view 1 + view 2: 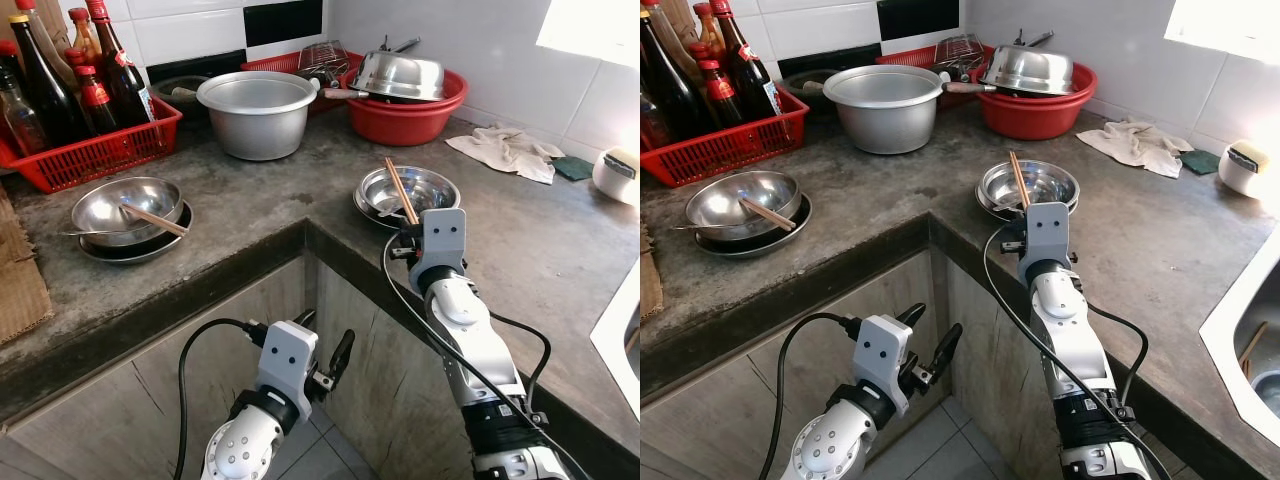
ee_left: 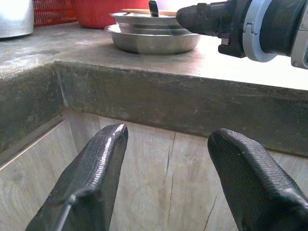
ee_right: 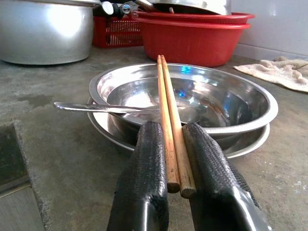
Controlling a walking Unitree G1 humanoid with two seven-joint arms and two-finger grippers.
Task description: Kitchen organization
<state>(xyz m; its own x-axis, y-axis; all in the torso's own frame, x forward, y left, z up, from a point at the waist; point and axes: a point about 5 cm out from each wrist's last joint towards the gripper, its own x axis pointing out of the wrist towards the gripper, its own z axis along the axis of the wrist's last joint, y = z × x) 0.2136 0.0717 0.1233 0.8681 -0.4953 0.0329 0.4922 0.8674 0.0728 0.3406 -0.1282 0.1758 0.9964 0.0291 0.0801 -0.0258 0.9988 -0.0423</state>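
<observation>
Bottles (image 1: 60,75): upright in a red basket (image 1: 95,150) at the far left of the table (image 1: 250,210).
Left bowl (image 1: 125,208): steel, set on a plate, with chopsticks (image 1: 152,220) and a spoon lying in it.
Pot (image 1: 257,113): large, silver, at the back, just beside a red basin (image 1: 405,120) holding an upturned steel bowl.
Left hand (image 1: 325,365): below the table edge, in front of the cabinet doors, fingers (image 2: 91,173) spread apart, holding nothing.
Right bowl (image 1: 410,192): steel, on a plate near the table's corner, a spoon (image 3: 103,108) inside.
Right hand (image 3: 175,159): at the near rim of the right bowl, closed on a pair of wooden chopsticks (image 3: 168,125) that reach out over the bowl.
Cloth (image 1: 505,152): crumpled, near the wall at right.
</observation>
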